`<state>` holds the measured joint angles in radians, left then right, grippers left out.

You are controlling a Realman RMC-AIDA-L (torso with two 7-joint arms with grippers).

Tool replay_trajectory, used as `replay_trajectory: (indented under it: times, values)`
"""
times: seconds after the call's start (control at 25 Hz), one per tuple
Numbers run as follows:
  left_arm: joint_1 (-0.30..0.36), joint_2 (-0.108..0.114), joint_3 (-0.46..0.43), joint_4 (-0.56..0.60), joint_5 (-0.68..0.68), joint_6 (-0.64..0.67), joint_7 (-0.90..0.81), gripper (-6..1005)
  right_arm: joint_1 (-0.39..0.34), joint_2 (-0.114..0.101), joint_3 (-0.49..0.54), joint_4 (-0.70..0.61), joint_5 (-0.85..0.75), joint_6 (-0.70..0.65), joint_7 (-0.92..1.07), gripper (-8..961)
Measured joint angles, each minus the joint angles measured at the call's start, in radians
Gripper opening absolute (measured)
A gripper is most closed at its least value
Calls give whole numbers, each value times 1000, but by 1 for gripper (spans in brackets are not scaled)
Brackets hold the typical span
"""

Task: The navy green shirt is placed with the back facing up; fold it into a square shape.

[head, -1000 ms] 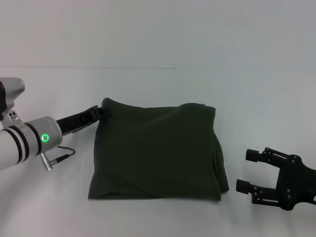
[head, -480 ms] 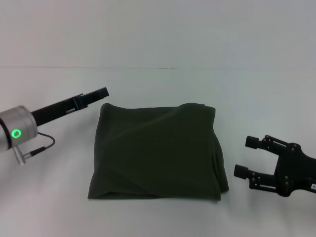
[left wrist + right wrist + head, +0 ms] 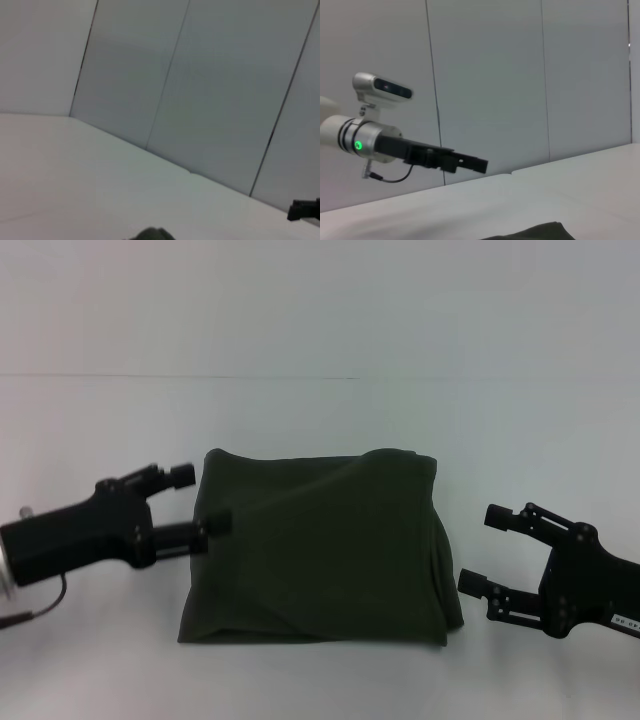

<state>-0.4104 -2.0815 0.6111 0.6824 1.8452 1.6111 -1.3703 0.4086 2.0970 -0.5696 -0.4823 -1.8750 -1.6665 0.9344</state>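
The navy green shirt point(image 3: 320, 550) lies folded into a rough square in the middle of the white table, plain side up. My left gripper point(image 3: 203, 500) is open at the shirt's left edge. One fingertip overlaps the cloth in the head view, and I cannot tell whether it touches. My right gripper point(image 3: 480, 549) is open just off the shirt's right edge, holding nothing. The right wrist view shows the left gripper point(image 3: 482, 164) side-on above a strip of the shirt point(image 3: 535, 232). The left wrist view catches only a scrap of the shirt point(image 3: 152, 234) and a tip of the right gripper point(image 3: 304, 210).
The white table point(image 3: 320, 420) stretches around the shirt on all sides. A grey panelled wall point(image 3: 520, 75) stands behind it. A thin cable point(image 3: 35, 612) hangs from the left arm near the table's left side.
The left arm has moved up and turned, so its open fingers now sit at the shirt's left edge. The right gripper has edged left toward the shirt.
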Motion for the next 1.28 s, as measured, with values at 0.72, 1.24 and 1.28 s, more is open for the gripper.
replay_trajectory:
  times: [0.72, 1.24, 1.28]
  values:
    - [108, -45, 2, -42, 97, -95, 213, 950, -74, -2, -2, 156, 1, 195, -152, 900]
    - [103, -48, 2, -47, 99, -101, 219, 950, -67, 0, -9, 160, 0, 200, -154, 899]
    - [102, -48, 3, -48, 99, -101, 219, 950, -66, 0, -9, 160, 0, 200, -154, 899]
